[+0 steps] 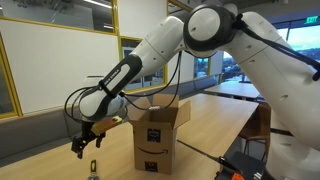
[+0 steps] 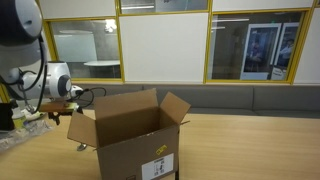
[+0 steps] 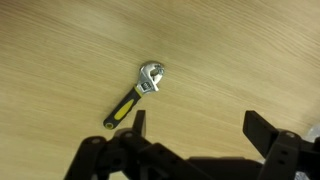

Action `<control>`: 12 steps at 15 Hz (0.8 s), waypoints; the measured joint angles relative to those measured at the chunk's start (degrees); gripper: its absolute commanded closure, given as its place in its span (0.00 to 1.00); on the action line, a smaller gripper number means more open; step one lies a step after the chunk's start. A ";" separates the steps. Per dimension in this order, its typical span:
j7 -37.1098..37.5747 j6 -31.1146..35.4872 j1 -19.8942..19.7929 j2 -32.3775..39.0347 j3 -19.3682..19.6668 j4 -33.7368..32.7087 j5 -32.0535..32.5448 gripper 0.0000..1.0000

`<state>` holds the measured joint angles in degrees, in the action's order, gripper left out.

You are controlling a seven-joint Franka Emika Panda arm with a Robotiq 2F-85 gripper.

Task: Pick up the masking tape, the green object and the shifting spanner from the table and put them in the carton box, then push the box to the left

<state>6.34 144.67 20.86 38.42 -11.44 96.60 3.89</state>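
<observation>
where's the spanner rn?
In the wrist view, the shifting spanner lies flat on the table near the picture's middle, just beyond the open pincer, untouched.

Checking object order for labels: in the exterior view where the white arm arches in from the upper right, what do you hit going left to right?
gripper, open and hanging low → carton box, flaps up → dark equipment at the lower right edge, too unclear to name.
</observation>
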 measured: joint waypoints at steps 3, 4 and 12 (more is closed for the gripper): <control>0.02 -2.54 2.10 5.95 1.39 -5.32 0.08 0.00; 0.03 -3.49 2.52 7.74 1.80 -7.06 0.08 0.00; 2.48 -15.39 2.47 20.31 5.00 -23.58 -0.27 0.00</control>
<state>8.82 129.28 23.32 58.73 -6.44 73.02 3.61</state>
